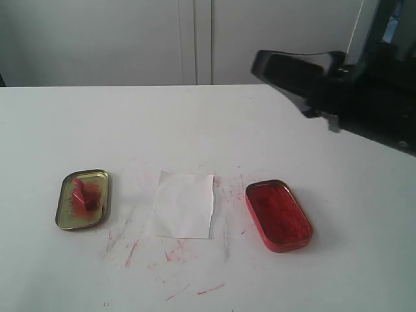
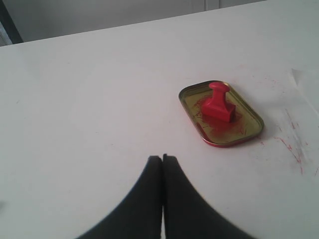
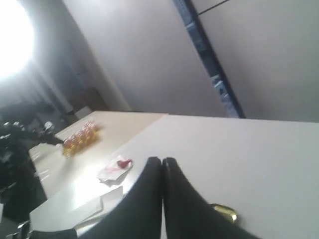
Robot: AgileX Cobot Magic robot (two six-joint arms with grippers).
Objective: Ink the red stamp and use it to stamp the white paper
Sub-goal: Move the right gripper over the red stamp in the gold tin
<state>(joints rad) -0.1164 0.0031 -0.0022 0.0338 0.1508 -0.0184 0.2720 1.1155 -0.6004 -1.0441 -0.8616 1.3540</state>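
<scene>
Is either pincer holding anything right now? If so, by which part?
Nothing is held. The left pincer and right pincer are both shut with nothing between the jaws; the stamp stands free in the gold tin.

Right arm [image 1: 351, 91] runs off the upper right edge, dark and blurred; white paper [image 2: 309, 82] clipped by the frame; a gold sliver [image 3: 225, 213] peeks past the fingers [image 3: 187, 199], unidentifiable.

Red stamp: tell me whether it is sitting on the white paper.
No, the red stamp stands inside the gold tin, apart from the white paper.
</scene>
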